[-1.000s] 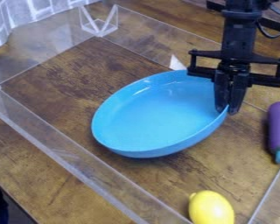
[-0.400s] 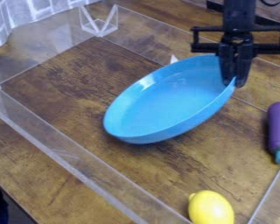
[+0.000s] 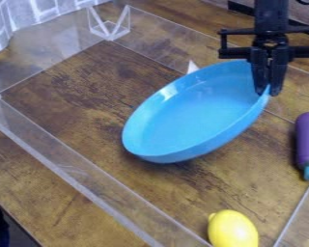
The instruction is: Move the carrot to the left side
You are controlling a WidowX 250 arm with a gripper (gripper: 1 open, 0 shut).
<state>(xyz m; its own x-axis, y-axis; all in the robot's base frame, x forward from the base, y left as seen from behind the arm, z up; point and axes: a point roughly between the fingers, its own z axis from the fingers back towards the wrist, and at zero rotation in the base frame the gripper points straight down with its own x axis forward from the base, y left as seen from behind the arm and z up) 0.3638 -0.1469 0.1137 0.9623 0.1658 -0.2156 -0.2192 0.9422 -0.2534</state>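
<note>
No carrot shows in this view. My gripper [image 3: 266,87] comes down from the top right and is shut on the far right rim of a blue oval bowl [image 3: 193,114]. That rim is raised, so the bowl tilts with its lower left edge near the wooden table [image 3: 80,96]. Nothing lies in the part of the bowl that I can see.
A purple eggplant [image 3: 307,143] lies at the right edge. At the bottom sits a yellow lemon [image 3: 232,230]. Clear plastic walls [image 3: 67,169] fence the table on the left and front. A clear plastic stand [image 3: 108,19] is at the back left.
The gripper has risen and moved right with the bowl's rim. The bowl has tipped up further and shifted right.
</note>
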